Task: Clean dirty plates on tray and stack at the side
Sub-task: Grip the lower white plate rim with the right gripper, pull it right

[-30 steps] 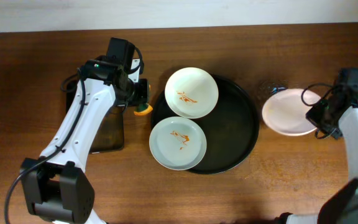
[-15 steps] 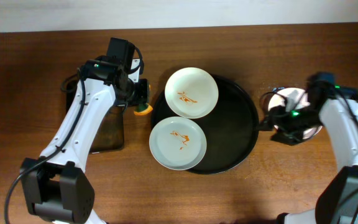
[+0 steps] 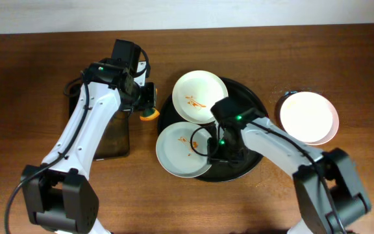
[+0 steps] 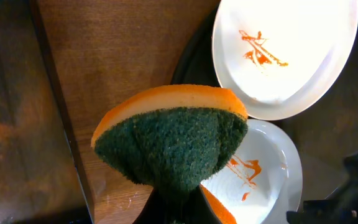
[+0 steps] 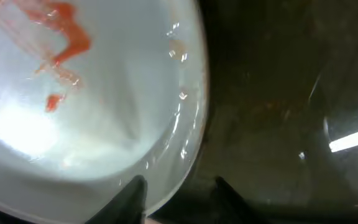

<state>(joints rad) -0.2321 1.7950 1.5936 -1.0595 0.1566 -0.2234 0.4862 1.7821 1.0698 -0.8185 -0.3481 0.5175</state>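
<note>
Right arm is now reaching across the tray (image 3: 257,107); half a second ago it was over the plate on the counter (image 3: 31,78) at the right. Left arm is staying where it was.

Right hand (image 3: 221,151) is sitting low at the right rim of the near plate (image 3: 182,151). In the right wrist view its fingers (image 5: 135,190) are standing apart, released, with the plate rim passing between them; whether either finger is touching the rim cannot be told.

Left hand (image 3: 148,104) is hovering over the counter just left of the tray, clenched on an orange-and-green sponge (image 4: 173,137), green face toward the wrist camera.

Near plate is lying on the tray's front left part, overhanging the rim, carrying an orange-red smear. Far plate (image 3: 200,96) is lying at the tray's back left, also overhanging the rim, also smeared. The two are nearly touching.

Third plate (image 3: 308,117) is resting on the counter right of the tray, apart from it, showing no smear.

Dark rectangular tray (image 3: 112,140) is lying under the left arm.
</note>
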